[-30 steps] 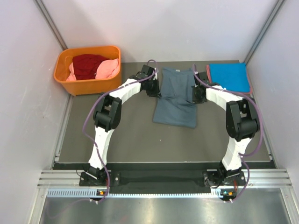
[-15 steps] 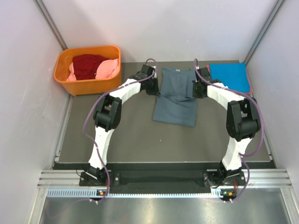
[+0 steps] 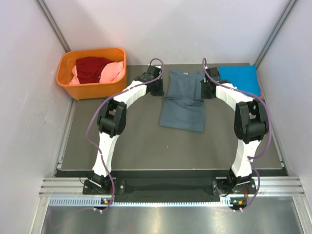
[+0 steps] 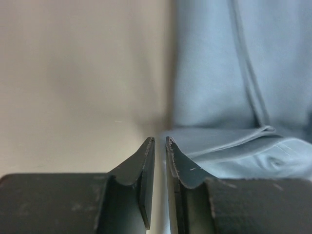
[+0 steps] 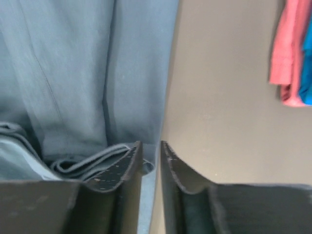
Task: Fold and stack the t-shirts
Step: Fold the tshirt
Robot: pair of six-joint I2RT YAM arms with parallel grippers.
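The bench carries the slate grey-blue t-shirt in its middle, toward the far side. A second ago I was drawing the shirt's upper layer across it between both arms. Now that layer lies flat on the lower one as a shorter rectangle, with the far part of the shirt showing beyond it.

At the far left corner the orange basket holds the dark red tee and the pink tee, untouched. At the far right the bright blue tee lies folded on the salmon-red tee, well apart from my work.

Both arms have shifted a little toward the far side, still at the shirt's two side edges. My left gripper, clamped a moment ago, now shows a thin slit between its jaws with nothing in it, and the cloth lies just to its right. My right gripper has parted a little more. The folded hem sits beside its left finger, possibly brushing it; the view is too close to be sure.

I judge this fold laid and released. One more fold, then carrying it to the stack, seems to remain.
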